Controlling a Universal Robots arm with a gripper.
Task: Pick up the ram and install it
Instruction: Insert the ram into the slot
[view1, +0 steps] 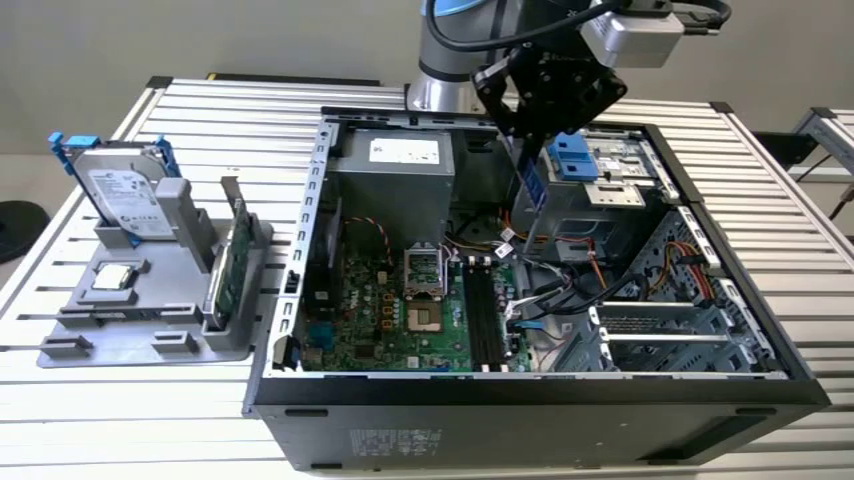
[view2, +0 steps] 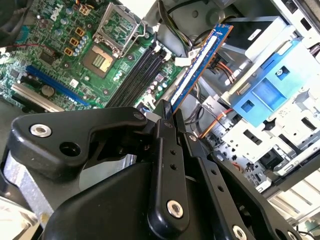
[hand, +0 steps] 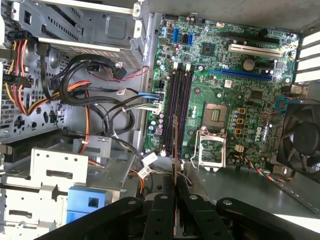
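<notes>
My gripper (view1: 535, 138) hangs over the open computer case (view1: 534, 410) and is shut on the ram (view1: 531, 182), a thin blue stick that hangs down from the fingers. In the second wrist view the ram (view2: 201, 61) juts out from between the black fingertips (view2: 165, 111). The first wrist view shows the ram (hand: 175, 145) edge-on, roughly in line with the black memory slots (hand: 178, 105). These slots (view1: 485, 320) lie on the green motherboard (view1: 387, 320), below the ram and nearer the case's front wall. The ram is in the air, well above the board.
A grey holder (view1: 147, 330) on the table at the exterior view's left carries a silver hard drive (view1: 127, 195) and a green circuit card (view1: 234, 262). Inside the case are a blue drive caddy (view1: 571, 158), bundled cables (view1: 547, 300) and the processor socket (view1: 422, 268).
</notes>
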